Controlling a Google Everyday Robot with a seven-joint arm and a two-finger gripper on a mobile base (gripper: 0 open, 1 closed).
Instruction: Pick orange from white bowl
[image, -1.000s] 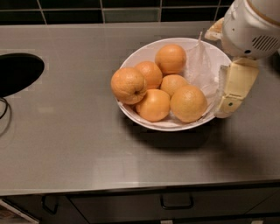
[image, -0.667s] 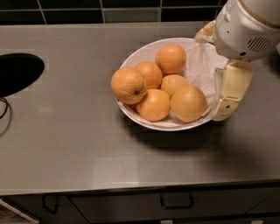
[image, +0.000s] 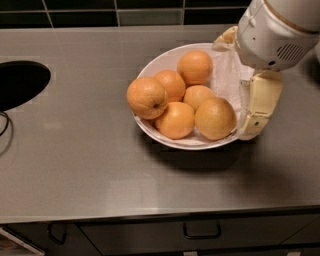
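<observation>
The white bowl (image: 150, 67) stands on the steel counter and holds several oranges on a thin white lining sheet (image: 227, 75). The orange (image: 146, 97), the largest, with rough pale skin and a dark stem dimple, rests high on the bowl's left rim. My gripper (image: 235, 90) is at the bowl's right side, well to the right of that orange. One cream finger (image: 260, 102) hangs down over the right rim, next to a front-right orange (image: 215, 118). The other finger (image: 225, 37) shows at the far rim. The gripper is open and holds nothing.
A dark round sink opening (image: 20, 82) is cut into the counter at the left. A black tiled wall (image: 115, 12) runs along the back. Drawer fronts with a handle (image: 201, 232) lie below the counter's front edge. A cable (image: 5, 125) lies at the far left.
My gripper has shifted a little to the left, closer over the bowl's right rim. The oranges and the bowl have not moved.
</observation>
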